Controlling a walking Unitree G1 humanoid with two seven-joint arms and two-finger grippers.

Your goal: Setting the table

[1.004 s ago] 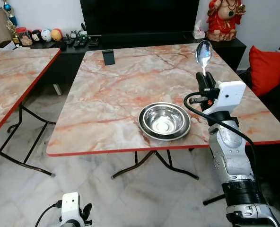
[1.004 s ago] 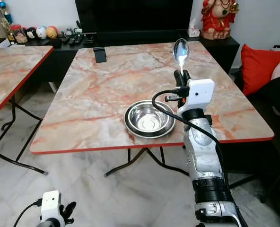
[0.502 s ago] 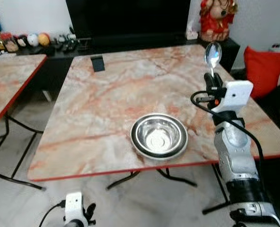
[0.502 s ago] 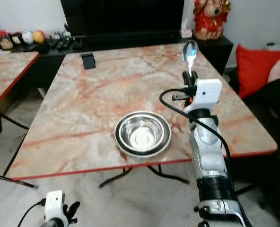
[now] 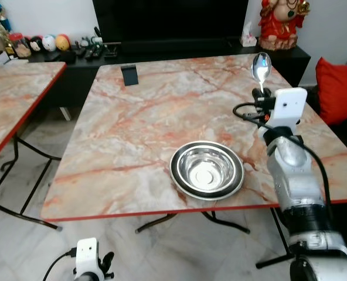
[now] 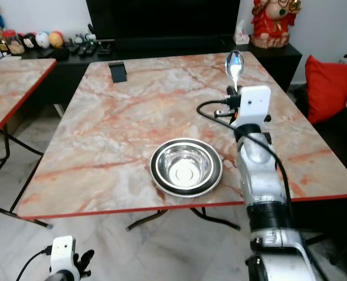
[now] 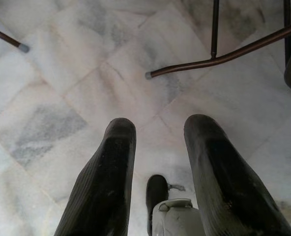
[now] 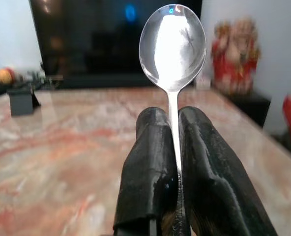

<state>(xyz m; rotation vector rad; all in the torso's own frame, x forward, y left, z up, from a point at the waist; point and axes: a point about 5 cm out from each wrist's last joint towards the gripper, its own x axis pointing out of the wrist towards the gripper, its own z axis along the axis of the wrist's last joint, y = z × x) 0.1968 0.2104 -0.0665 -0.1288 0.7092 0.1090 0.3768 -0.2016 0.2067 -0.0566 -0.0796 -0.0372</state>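
Spoon (image 8: 173, 46) handle hidden between end effector fingers (image 8: 148, 167); far shelf trinkets (image 5: 44, 43) perhaps toys.

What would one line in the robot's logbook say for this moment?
right gripper: shut on spoon, bowl end up, above table | steel bowl: near front edge | left gripper: open, idle by floor

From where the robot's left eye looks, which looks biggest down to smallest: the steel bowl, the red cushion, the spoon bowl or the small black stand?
1. Steel bowl, clearly largest.
2. Red cushion, cut off by the picture's edge, so its full size is unsure.
3. Small black stand and the spoon bowl look alike; the stand sits farther away, so I won't rank them.
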